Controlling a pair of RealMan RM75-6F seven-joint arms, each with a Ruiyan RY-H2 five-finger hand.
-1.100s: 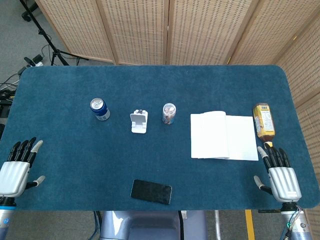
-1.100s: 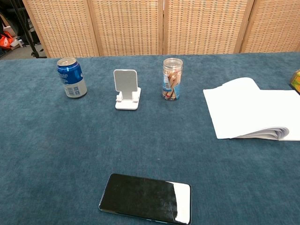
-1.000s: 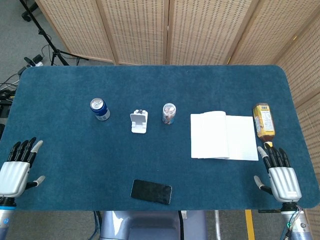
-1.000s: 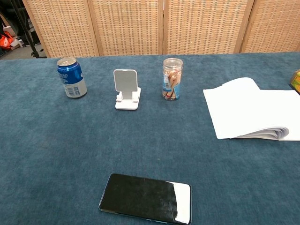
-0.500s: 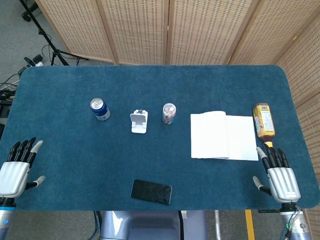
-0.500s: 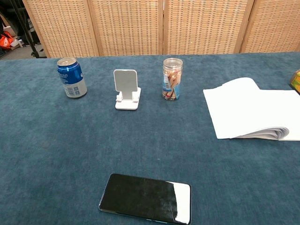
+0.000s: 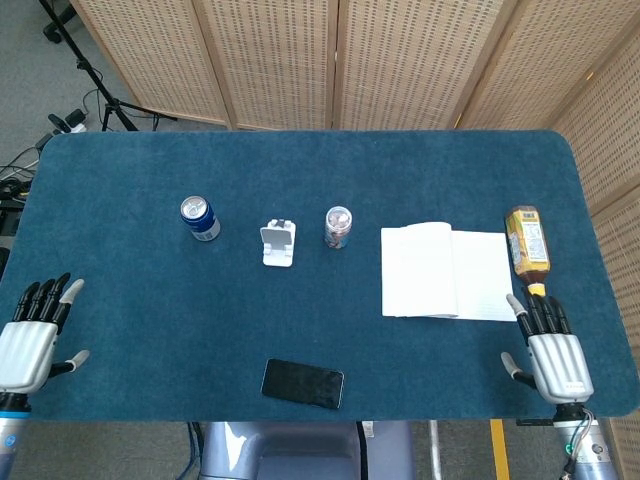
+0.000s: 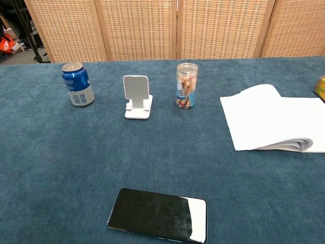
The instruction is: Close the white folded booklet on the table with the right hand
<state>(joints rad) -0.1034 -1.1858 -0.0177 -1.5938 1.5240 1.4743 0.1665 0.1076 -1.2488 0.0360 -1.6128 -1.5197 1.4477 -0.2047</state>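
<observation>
White booklet [image 7: 447, 272] unmoved; right hand [image 7: 553, 352] crept leftward

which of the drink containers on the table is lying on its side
The yellow-labelled bottle at the table's right edge, beside the booklet, lies flat. The blue can and the clear jar both stand upright.

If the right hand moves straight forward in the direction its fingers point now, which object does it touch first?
Most likely the yellow-labelled bottle: the right hand lies palm-down at the near right edge, fingers pointing away from the robot toward the bottle. The booklet lies just to the left, so a slight drift could meet it instead.
</observation>
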